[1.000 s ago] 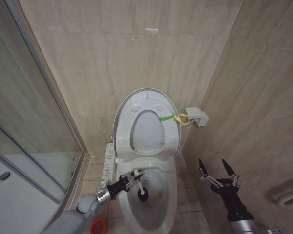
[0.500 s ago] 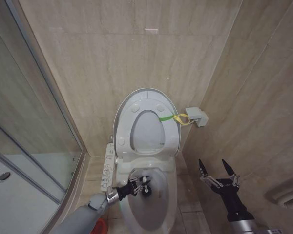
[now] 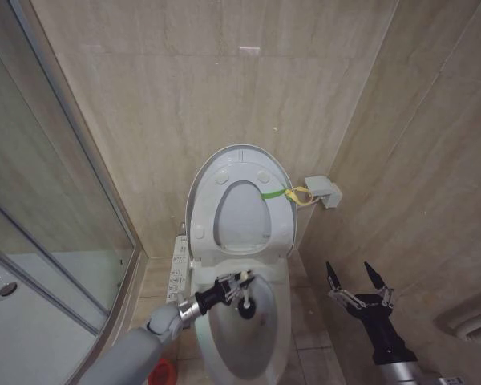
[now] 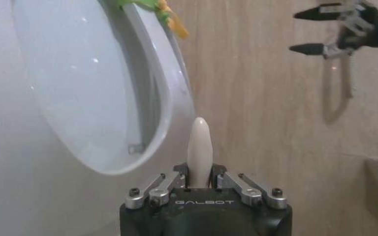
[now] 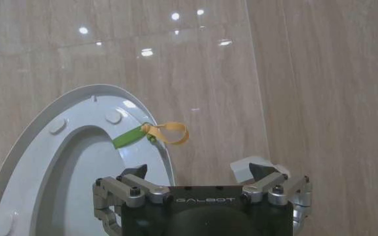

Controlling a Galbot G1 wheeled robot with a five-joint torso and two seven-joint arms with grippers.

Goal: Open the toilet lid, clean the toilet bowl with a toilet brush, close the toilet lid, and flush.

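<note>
Tiled bathroom, left gripper gripping toilet brush, seemingly inside toilet bowl

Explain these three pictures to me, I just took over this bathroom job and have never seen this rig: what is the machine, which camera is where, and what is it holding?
It is a wheeled robot with two arms. The wide picture comes from its head, looking down at the toilet bowl. The toilet lid and seat stand raised against the wall. The left hand grips the white handle of the toilet brush, whose dark head is inside the bowl. The right hand waits open beside the toilet, holding nothing. The other two pictures come from wrist cameras: the left one looks along the brush handle, the right one looks past its open fingers at the lid.
</note>
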